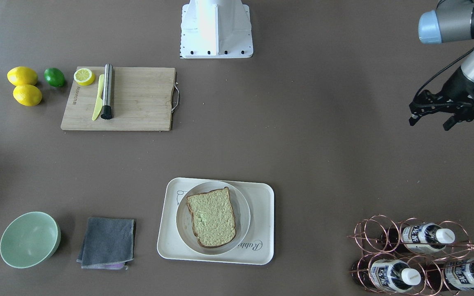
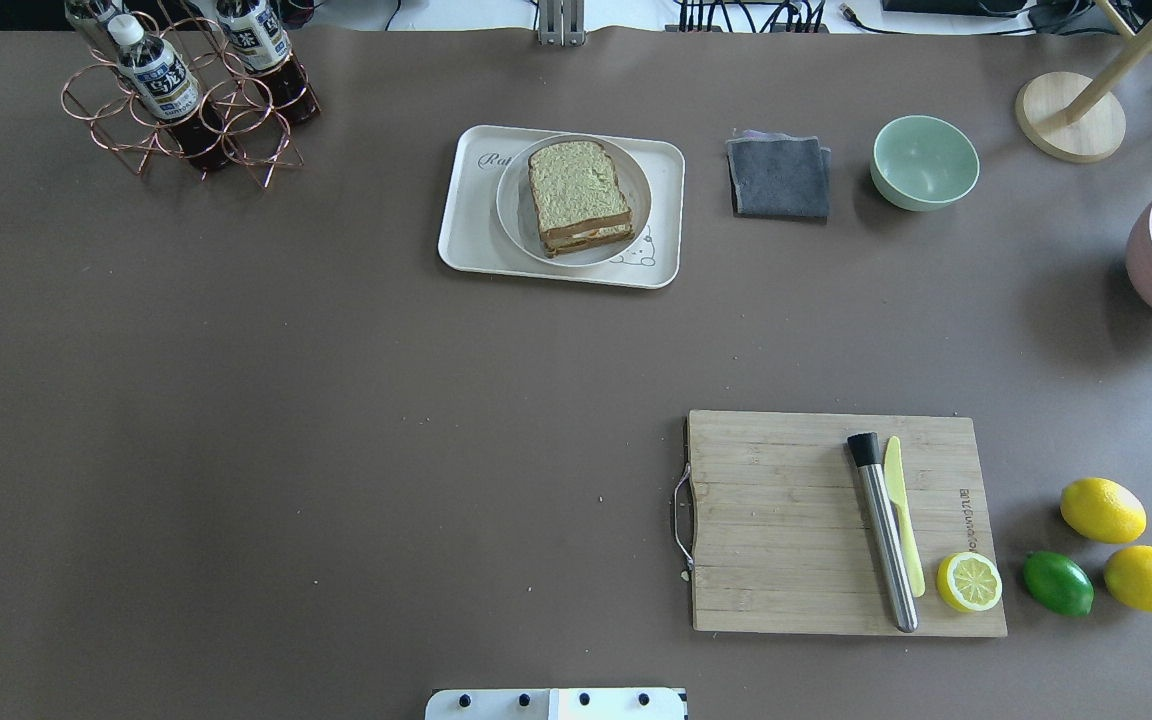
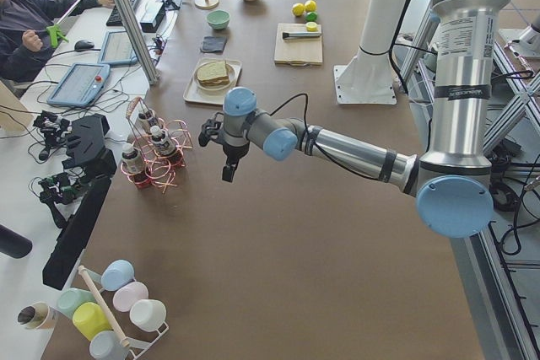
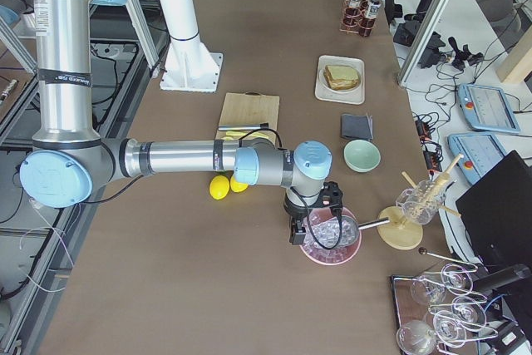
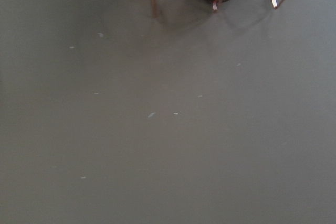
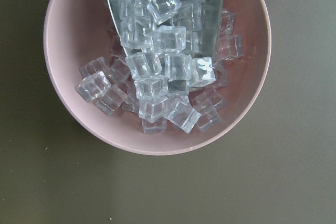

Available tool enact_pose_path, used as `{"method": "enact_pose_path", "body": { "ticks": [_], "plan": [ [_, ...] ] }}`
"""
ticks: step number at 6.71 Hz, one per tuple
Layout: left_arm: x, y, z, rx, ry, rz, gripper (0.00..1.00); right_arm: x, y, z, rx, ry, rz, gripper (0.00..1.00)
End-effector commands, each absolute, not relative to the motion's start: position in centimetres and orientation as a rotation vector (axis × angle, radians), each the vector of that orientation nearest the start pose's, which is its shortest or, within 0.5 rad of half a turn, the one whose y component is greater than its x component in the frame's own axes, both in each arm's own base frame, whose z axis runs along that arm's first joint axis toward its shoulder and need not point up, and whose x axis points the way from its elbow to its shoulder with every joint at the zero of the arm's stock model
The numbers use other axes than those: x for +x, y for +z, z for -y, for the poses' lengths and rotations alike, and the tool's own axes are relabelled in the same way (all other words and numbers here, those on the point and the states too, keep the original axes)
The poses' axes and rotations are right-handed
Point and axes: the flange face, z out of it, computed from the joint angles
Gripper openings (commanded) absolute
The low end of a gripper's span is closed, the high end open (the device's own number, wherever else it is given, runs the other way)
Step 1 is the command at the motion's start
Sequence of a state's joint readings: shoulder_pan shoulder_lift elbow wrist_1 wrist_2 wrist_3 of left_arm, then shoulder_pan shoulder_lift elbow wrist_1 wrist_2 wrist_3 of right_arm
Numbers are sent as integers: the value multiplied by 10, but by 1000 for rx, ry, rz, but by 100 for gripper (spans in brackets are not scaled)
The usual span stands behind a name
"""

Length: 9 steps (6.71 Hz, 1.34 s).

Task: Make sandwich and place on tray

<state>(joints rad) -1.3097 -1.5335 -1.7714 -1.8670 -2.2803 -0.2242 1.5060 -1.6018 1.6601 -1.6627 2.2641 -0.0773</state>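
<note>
The sandwich [image 1: 212,217], two speckled bread slices with brown crust stacked, lies on a round white plate [image 1: 243,213] on the cream tray [image 1: 261,246]. In the overhead view the sandwich [image 2: 579,190] shows a pale filling edge between the slices, and the tray [image 2: 466,235] is at the far middle of the table. My left gripper [image 1: 430,122] hovers open and empty, far off to the tray's side near the bottle rack [image 1: 418,255]. My right gripper [image 4: 299,232] shows only in the exterior right view, above a pink bowl of ice [image 6: 157,61]; it is open.
A wooden cutting board [image 2: 786,520] holds a steel cylinder [image 2: 884,530], a yellow knife [image 2: 902,515] and a lemon half [image 2: 969,581]. Two lemons [image 2: 1102,509] and a lime [image 2: 1057,583] lie beside it. A grey cloth [image 2: 779,177] and a green bowl [image 2: 925,162] sit right of the tray.
</note>
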Motion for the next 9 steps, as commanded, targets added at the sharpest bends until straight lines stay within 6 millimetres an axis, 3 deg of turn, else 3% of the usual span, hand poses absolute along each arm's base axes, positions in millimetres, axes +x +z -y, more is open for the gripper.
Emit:
{"method": "enact_pose_path", "body": {
  "ticks": [1,3,4,5,7,9],
  "plan": [
    [-34,606,492,238,255,-785,98,39,646,479,-31,-123,692,100],
    [-90,591,511,178,268,-759,98,39,646,480,-31,-123,691,100],
    [-101,587,517,153,291,-706,98,39,647,479,-33,-122,691,100],
    [-103,597,510,130,286,-679,98,39,648,478,-36,-121,691,100],
    [-101,651,489,32,246,-708,98,39,652,476,-43,-119,691,100],
    [-97,670,470,25,243,-711,98,39,652,476,-43,-118,694,100]
  ]
}}
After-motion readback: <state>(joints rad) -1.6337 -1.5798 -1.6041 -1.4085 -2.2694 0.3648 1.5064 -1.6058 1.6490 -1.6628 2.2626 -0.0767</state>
